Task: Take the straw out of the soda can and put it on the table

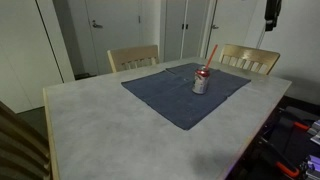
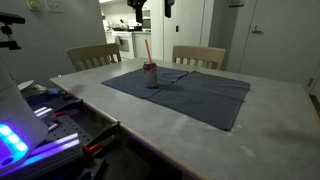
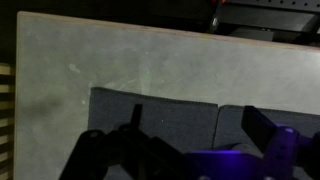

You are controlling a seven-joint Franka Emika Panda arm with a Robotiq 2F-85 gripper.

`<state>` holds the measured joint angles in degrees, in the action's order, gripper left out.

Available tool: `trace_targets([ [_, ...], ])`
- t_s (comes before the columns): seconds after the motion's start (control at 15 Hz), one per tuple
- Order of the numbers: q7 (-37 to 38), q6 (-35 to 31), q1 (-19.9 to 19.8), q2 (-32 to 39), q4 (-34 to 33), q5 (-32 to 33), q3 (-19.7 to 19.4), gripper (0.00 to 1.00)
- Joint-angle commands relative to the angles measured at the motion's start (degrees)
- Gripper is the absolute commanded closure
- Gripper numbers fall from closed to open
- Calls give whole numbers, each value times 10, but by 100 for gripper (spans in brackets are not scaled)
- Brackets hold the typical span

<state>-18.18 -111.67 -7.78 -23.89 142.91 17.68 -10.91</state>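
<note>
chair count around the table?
3 in an exterior view: far-left chair and far-right chair behind the table, near chair cut off at bottom left. Others may be hidden.

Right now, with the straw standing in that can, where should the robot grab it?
Probably the straw on its bare upper part, well above the soda can, coming down from above. It is thin, straight and leans out of the can's top, so closing across it there and lifting along its tilt should clear the rim.
</note>
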Motion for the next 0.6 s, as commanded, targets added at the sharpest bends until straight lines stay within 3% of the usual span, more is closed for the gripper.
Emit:
trace_targets([
  [0.0, 0, 1, 0, 0, -1, 0, 1, 0],
  [0.27, -6, -2, 0, 4, -4, -1, -1, 0],
  [0.53, -35, 5, 7, 40, -53, 6, -2, 0],
])
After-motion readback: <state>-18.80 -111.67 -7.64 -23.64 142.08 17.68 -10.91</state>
